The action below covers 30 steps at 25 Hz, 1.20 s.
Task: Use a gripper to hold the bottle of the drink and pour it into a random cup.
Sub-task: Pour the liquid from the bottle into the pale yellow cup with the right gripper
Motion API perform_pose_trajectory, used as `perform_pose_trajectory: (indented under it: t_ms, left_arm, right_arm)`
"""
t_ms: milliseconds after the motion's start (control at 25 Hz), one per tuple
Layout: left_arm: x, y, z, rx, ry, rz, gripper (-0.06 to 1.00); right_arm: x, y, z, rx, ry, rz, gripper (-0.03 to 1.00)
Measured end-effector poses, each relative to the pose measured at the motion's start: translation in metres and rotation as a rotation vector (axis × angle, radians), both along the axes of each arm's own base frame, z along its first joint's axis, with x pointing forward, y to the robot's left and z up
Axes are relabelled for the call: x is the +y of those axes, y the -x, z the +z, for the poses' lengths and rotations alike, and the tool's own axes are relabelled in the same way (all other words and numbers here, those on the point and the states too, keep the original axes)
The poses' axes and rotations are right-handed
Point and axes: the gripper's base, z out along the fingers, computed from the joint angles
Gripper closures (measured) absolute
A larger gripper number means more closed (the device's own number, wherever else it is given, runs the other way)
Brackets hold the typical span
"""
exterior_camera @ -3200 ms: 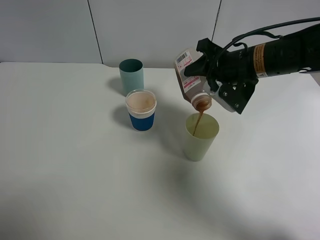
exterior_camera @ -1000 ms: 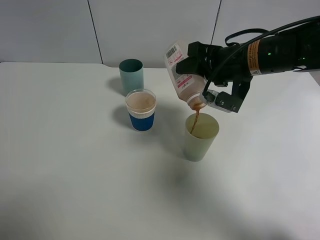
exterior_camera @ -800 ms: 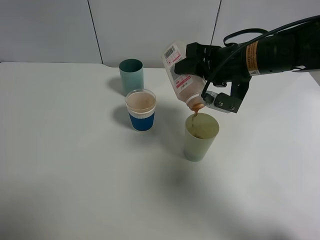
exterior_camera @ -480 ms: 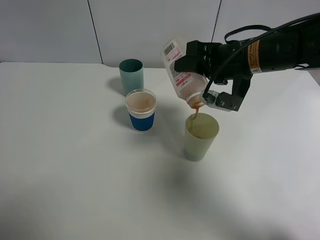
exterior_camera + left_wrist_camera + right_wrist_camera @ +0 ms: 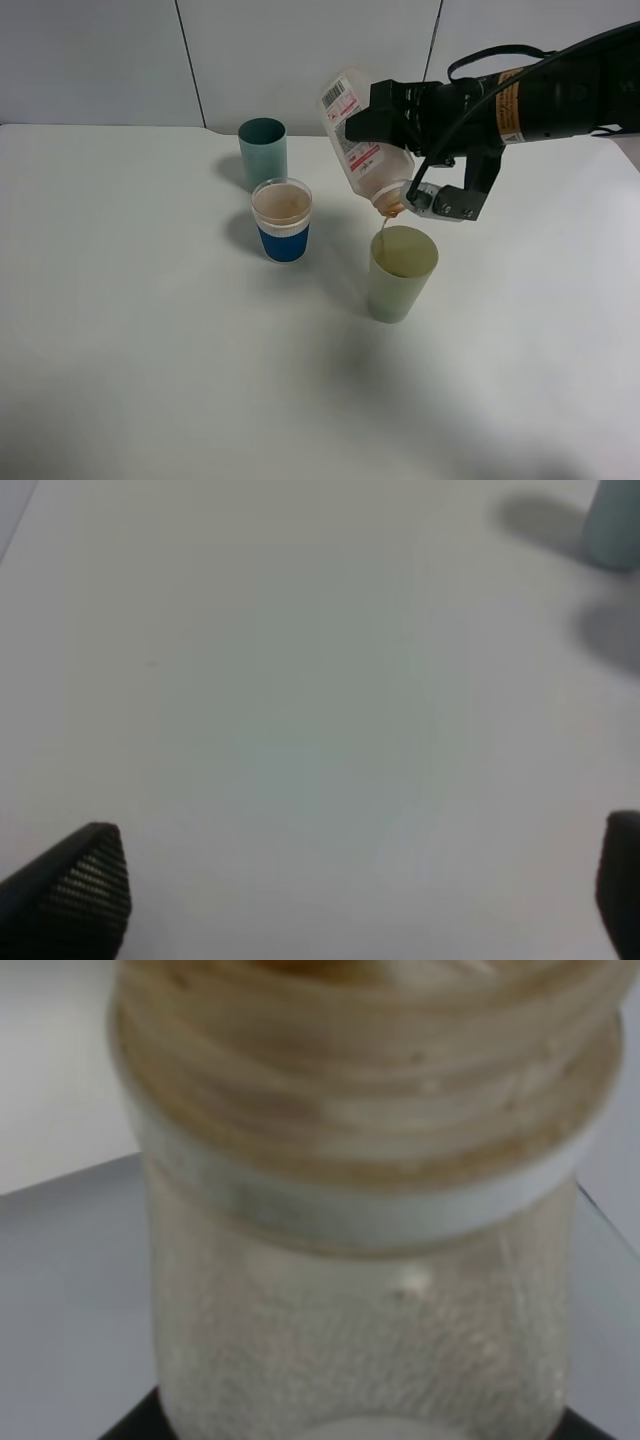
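The bare white table lay nearest. On it stood the plain, pale yellow-green cup, tapered plastic, upright, and with no brown drink near its rim.

To the left of the yellow-green cup and a little farther back stood a clear plastic cup with a blue sleeve. It held a light brown liquid and stood apart from the yellow-green cup.

Just above the yellow-green cup's far-left rim hung the small translucent whitish plastic bottle with a pink-magenta label. It was tipped steeply, mouth down and base up to the left. A thin thread of drink ran from its mouth into the cup, and the mouth did not touch the rim.

The black right gripper was clamped on the bottle's body. Its fingers lay across the middle, so the wide neck jutted out below them and the base above. In the right wrist view the bottle filled the frame, its threaded neck coated brown.

Farther back and to the left of the yellow-green cup stood an upright teal cup, well apart. Grey wall panels closed the scene behind.

The left gripper showed only in its own wrist view. Its textured black fingers were spread wide over the table, with the teal cup blurred at the edge.
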Motion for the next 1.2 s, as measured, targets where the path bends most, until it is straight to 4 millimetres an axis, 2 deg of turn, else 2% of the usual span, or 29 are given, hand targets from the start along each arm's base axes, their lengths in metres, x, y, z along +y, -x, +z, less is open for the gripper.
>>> perform_pose_trajectory:
  t_ms: [880,1200]
  left_arm:
    - [0.0,0.0,0.0,0.0,0.0,0.0,0.02]
    - [0.0,0.0,0.0,0.0,0.0,0.0,0.02]
  right_arm:
    - [0.0064,0.0047,0.0028,-0.009,-0.002,0.025,0.61]
    - [0.0055,0.0029,0.0032,0.079,-0.064,-0.054,0.61]
